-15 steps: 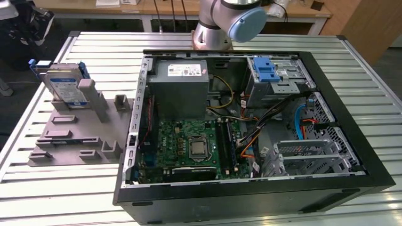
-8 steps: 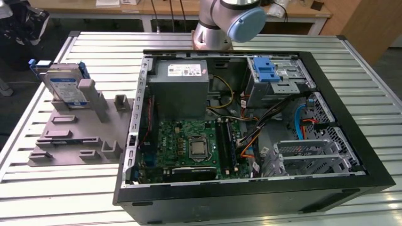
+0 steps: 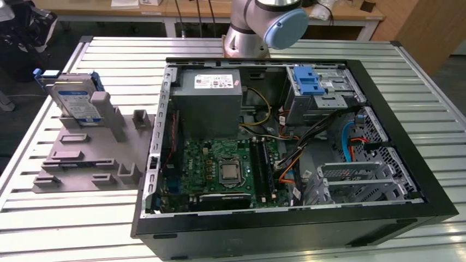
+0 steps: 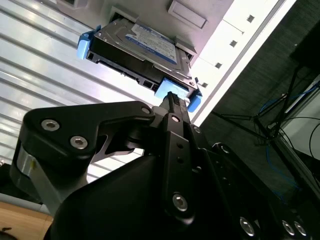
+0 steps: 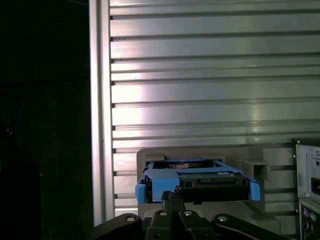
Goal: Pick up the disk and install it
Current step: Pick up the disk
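- Beyond the fingertips, first wrist view: the gripper [image 5: 175,194] has its fingers pressed together with nothing between them. The disk [image 5: 200,182] sits straight ahead of the tips, its blue carrier end and dark connector edge facing them. Whether they touch cannot be told. The ribbed metal table [image 5: 200,75] runs on past the disk.
- Second wrist view: the gripper [image 4: 172,97] is seen side-on, its tips in line with the blue carrier end of the disk [image 4: 140,42]. The labelled face lies off to one side of the fingers. The disk is seated in the grey stand [image 4: 220,45].
- Exterior view: the disk [image 3: 75,101] stands on edge in the grey stand [image 3: 87,158], label outward. The stand rests on the table [image 3: 73,224], just beside the open computer case [image 3: 291,240], on the exterior view's left. A metal drive cage [image 3: 364,180] sits inside the case, well apart from the disk. The arm base [image 3: 255,27] rises behind the case.
- Step in hand, as judged: the pick-up, not yet made.
- Handling, as judged: spread the fingers wider than the disk is thick and centre them over its free edge. Close on the flat faces rather than the springy carrier tabs. Draw the disk straight along the slot so it does not bind in the stand.
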